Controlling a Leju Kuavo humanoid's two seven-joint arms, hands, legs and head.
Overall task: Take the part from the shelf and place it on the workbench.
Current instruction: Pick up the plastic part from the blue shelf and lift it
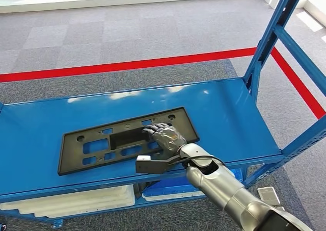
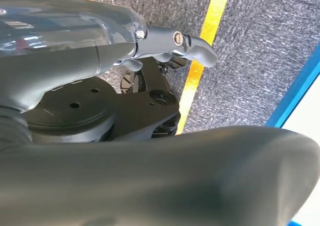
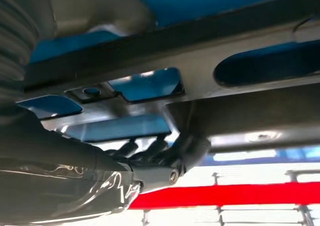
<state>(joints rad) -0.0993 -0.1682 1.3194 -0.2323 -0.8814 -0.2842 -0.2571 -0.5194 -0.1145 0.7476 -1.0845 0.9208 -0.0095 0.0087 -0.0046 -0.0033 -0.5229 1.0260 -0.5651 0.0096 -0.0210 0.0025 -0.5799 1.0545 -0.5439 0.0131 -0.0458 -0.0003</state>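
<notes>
Looking down, you see the blue shelf (image 1: 238, 113) carrying the flat black part (image 1: 92, 144) on its top deck (slotted, lying flat). Your right hand (image 1: 163, 135) rests on the part's right half, fingers curled at a cutout; whether it grasps, you cannot tell. The left hand (image 2: 181, 44) hangs above carpet, fingers curled, holding nothing.

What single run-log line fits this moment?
right hand: on part | part: flat on shelf | left hand: hanging, empty
</notes>
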